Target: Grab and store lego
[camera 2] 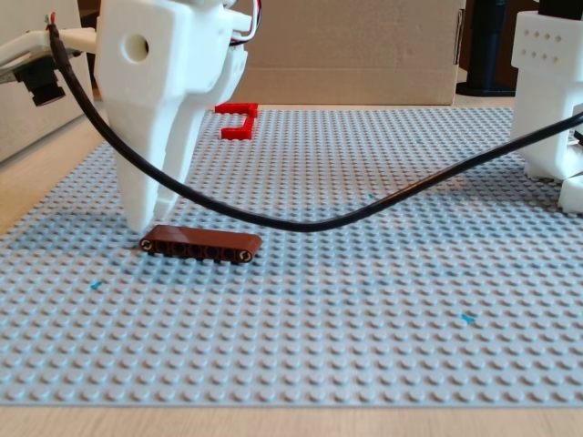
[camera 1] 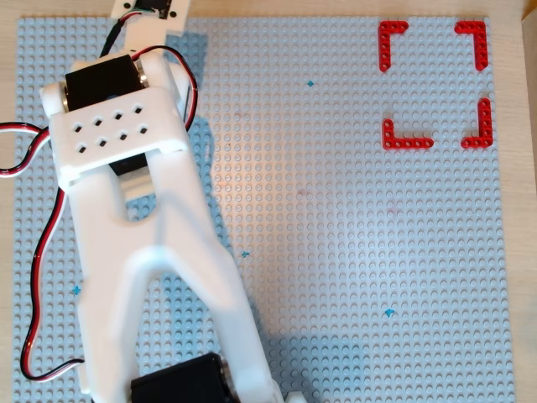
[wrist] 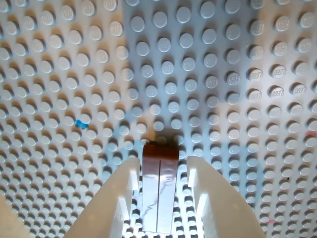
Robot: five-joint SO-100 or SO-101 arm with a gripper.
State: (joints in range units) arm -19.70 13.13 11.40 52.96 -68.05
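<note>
On grey baseplate (camera 2: 364, 182), flat reddish-brown lego (camera 2: 200, 244), holes along its side.

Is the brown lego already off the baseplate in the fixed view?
No. The lego lies flat on the baseplate, with the pincer down at its left end.

A hobbyist's tabletop: grey baseplate (camera 2: 364, 273) on wood, cardboard box (camera 2: 355, 50) behind.

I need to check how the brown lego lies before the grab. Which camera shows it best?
The fixed view: the lego lies flat on the baseplate, its whole length visible from the side. The wrist view shows it too, between the open gripper fingers. In the overhead view the arm hides it.
</note>
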